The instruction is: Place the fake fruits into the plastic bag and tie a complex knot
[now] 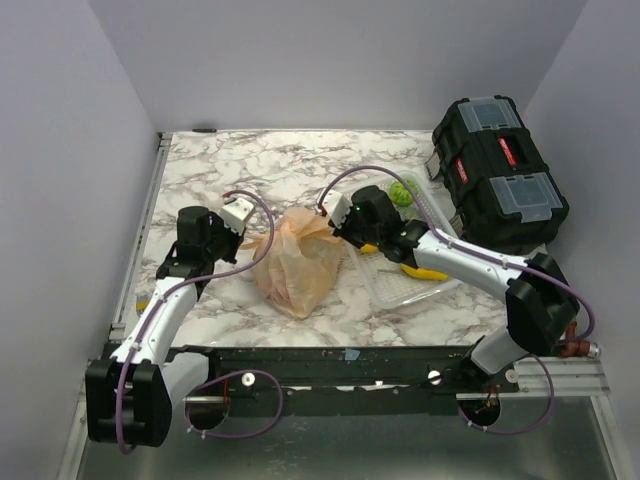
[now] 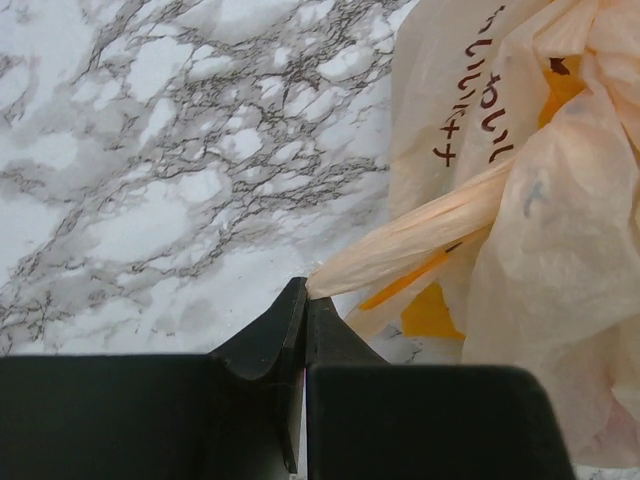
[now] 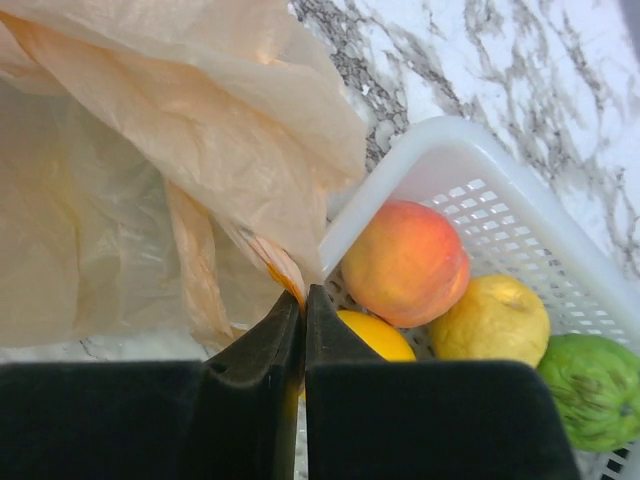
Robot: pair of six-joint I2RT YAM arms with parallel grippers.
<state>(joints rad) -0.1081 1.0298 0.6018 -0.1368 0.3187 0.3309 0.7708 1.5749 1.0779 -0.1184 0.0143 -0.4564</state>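
**Plastic bag (image 1: pixel 297 265), mid-table between the two arms, pinched at either side; tying looks to be the step in hand.**

Left gripper (image 2: pixel 305 300): fingers closed tight on the tip of a twisted handle strip (image 2: pixel 420 235), drawn out over the marble table (image 2: pixel 150 150). Right gripper (image 3: pixel 303 300): fingers nipped together on a gathered fold of the bag's far side, just beside the white basket (image 3: pixel 440 135). Nothing tied can be made out. The next move likely calls for crossing the two ends without tearing the thin film or losing either pinch. Bag: bulging, with yellow patches showing through, and I cannot tell whether they are fruit or print. Basket: peach (image 3: pixel 405 262), lemon (image 3: pixel 495 320), orange-yellow fruit (image 3: pixel 372 335), green fruit (image 3: pixel 592 385).
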